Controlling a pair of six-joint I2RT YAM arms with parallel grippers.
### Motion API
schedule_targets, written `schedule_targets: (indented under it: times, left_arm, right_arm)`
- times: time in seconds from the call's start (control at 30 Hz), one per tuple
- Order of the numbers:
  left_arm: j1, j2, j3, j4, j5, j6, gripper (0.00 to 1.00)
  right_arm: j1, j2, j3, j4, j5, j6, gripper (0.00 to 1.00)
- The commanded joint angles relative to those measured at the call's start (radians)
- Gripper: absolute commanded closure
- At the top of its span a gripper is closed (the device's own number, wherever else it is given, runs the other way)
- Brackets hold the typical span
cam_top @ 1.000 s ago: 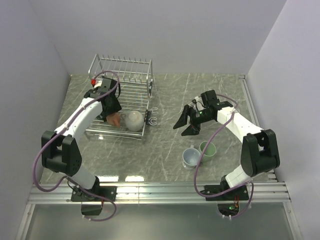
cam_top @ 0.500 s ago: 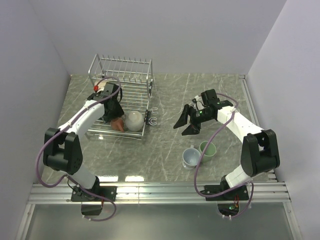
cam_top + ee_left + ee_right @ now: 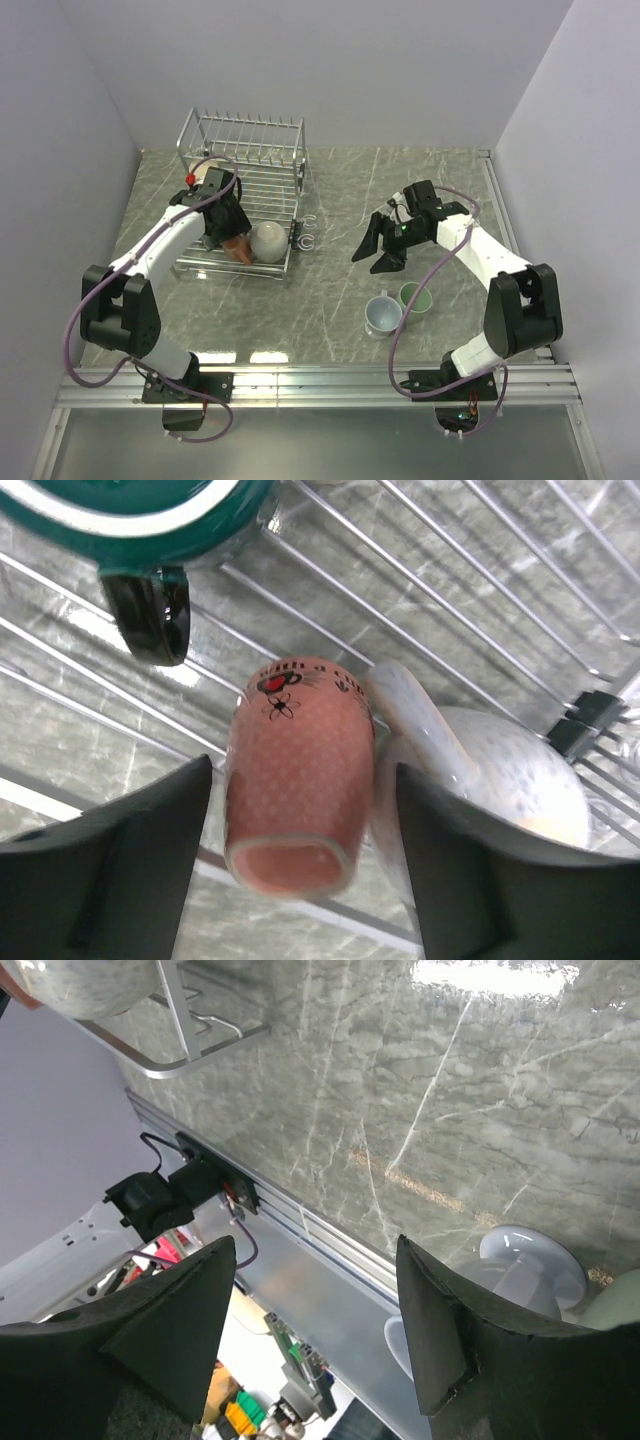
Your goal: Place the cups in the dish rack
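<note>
The dish rack point(image 3: 262, 178) stands at the far left. In it lie the red-brown mug point(image 3: 238, 248) on its side and the wide cream mug point(image 3: 268, 240) beside it. My left gripper point(image 3: 228, 228) is open around the red-brown mug point(image 3: 300, 780), with a small gap at each finger. The dark green mug point(image 3: 130, 510) and the cream mug point(image 3: 500, 780) flank it. My right gripper point(image 3: 384, 251) is open and empty above the table. The light blue-grey mug point(image 3: 381, 315) and the pale green mug point(image 3: 417, 298) stand on the table near it. I cannot make out the tan mug.
Two small metal hooks point(image 3: 307, 232) lie just right of the rack. The right wrist view shows the rack's corner point(image 3: 180, 1020), the blue-grey mug point(image 3: 525, 1270) and the table's near rail point(image 3: 300, 1225). Grey walls close in the table on three sides.
My left gripper has moved a little right and nearer with the red-brown mug, which now lies in the rack beside the cream mug. My right gripper has shifted slightly right.
</note>
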State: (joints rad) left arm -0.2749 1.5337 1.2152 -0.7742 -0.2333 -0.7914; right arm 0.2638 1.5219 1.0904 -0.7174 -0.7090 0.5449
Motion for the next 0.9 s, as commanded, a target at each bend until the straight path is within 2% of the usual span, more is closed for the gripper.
schedule_targets:
  times: [0.0,0.03,0.07,0.27,0.37,0.57,0.87]
  left_arm:
    - [-0.004,-0.064,0.029,-0.023,0.018,-0.016,0.19]
    - [-0.003,-0.076,0.033,-0.031,0.02,-0.016,0.17]
    - [-0.004,-0.083,0.041,-0.039,0.022,-0.016,0.09]
    - [-0.003,-0.147,0.151,-0.121,0.002,-0.017,0.08]
    - [0.043,-0.17,0.198,-0.157,-0.031,0.018,0.07]
    - [0.233,-0.198,0.104,-0.102,0.019,0.122,0.11]
    - [0.273,-0.1,0.03,0.035,0.028,0.159,0.13]
  right_arm:
    - [-0.006,-0.057,-0.012,0.016,0.014,-0.011,0.28]
    - [-0.005,-0.063,-0.014,0.015,0.019,-0.016,0.28]
    - [-0.005,-0.065,-0.014,0.013,0.02,-0.019,0.28]
    - [-0.006,-0.077,-0.024,0.009,0.026,-0.028,0.28]
    - [-0.006,-0.088,-0.035,0.015,0.023,-0.023,0.28]
    - [-0.006,-0.106,-0.053,0.006,0.029,-0.03,0.27]
    - [-0.005,-0.101,-0.061,-0.004,0.025,-0.028,0.28]
